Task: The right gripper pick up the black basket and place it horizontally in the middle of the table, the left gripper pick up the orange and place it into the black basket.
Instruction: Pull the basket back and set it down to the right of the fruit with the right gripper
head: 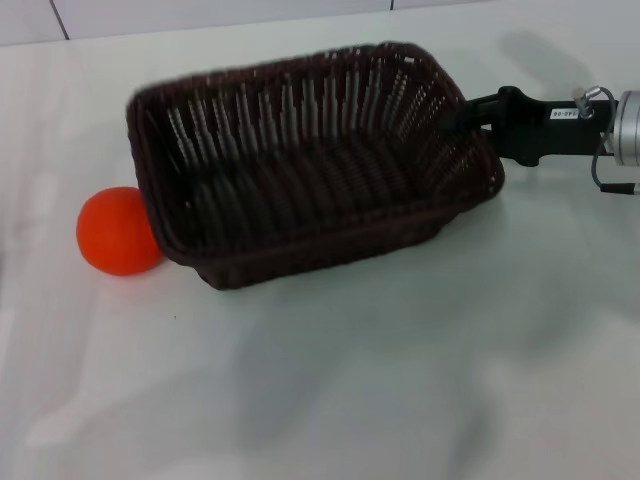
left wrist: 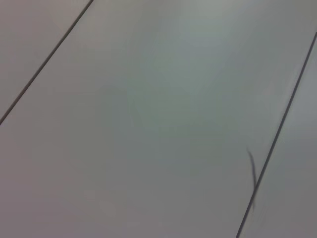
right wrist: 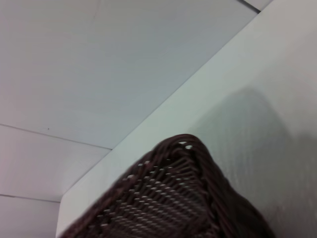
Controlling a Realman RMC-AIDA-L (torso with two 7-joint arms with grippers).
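soft even light, blurred black basket point(head: 310, 160), faint shadows

wall point(head: 200, 15): pale panels behind the surface's far edge, a dark vertical seam near the far left corner | left wrist view: pale panelled plane point(left wrist: 158, 119) crossed by thin dark diagonal seams | right wrist view: same pale panels point(right wrist: 99, 64) with faint seams beyond the far edge

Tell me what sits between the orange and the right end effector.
In the head view, only the black basket lies between the orange and the right end effector, which grips its right rim.
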